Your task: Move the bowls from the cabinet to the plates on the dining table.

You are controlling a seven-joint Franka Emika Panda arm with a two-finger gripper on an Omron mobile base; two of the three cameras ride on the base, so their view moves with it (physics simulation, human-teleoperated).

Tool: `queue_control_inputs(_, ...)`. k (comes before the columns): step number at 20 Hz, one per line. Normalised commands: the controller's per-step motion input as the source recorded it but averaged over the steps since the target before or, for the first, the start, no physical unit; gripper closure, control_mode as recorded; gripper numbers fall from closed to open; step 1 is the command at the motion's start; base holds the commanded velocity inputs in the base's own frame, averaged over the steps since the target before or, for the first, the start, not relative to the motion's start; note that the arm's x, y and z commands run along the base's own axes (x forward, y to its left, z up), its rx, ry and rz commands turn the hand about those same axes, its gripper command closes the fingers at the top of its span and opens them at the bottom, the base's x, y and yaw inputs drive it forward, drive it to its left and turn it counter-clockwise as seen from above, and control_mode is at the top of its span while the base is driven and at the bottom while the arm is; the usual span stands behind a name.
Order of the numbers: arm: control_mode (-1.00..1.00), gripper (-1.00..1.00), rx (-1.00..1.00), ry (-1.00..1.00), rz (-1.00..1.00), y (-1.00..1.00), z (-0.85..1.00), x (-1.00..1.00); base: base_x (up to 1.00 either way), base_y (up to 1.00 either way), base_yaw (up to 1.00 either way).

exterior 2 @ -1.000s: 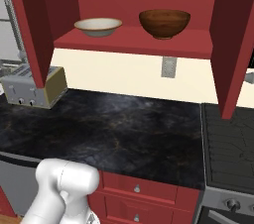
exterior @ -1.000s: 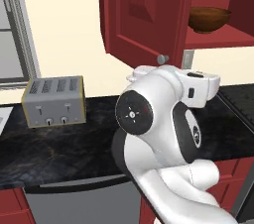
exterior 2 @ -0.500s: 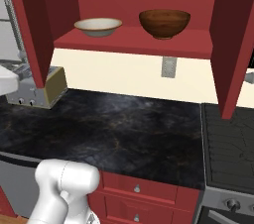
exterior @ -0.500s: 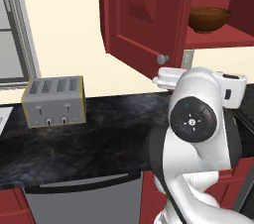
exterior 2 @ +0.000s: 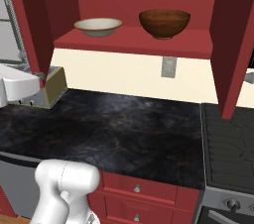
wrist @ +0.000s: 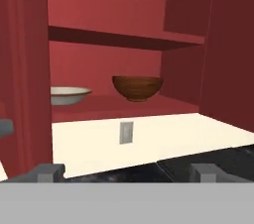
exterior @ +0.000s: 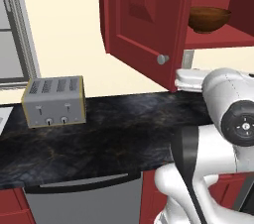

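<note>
A: Left base view? 
B: Wall cabinet (exterior: 144, 20) door swung open; wooden bowl (exterior: 209, 18) on the shelf.

A: Right base view? 
B: Cream bowl (exterior 2: 98, 26) left of it, apart, near the shelf edge.

A: Hand view? 
B: Gripper (wrist: 126, 172) spread wide, empty, facing both bowls.

White Franka arm bent at elbow, hand raised level and facing forward; two-finger gripper (wrist: 126, 172) with small dark fingertips (wrist: 49, 172) spread wide apart, nothing between them
</note>
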Motion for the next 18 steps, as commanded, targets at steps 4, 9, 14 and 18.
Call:
queue_control_inputs(4, -1.00, -1.00, 0.00, 0.00, 0.27, -0.17, 0.00, 0.00, 0.00, 0.00, 0.00)
queue_control_inputs(9, -1.00, -1.00, 0.00, 0.00, 0.33, -0.08, 0.00, 0.00, 0.00, 0.00, 0.00)
queue_control_inputs(14, -1.00, -1.00, 0.00, 0.01, 0.33, -0.05, 0.00, 0.01, 0.00, 0.00, 0.00)
queue_control_inputs(18, -1.00, -1.00, 0.01, 0.01, 0.35, 0.00, 0.00, 0.18, 0.00, 0.00, 0.00)
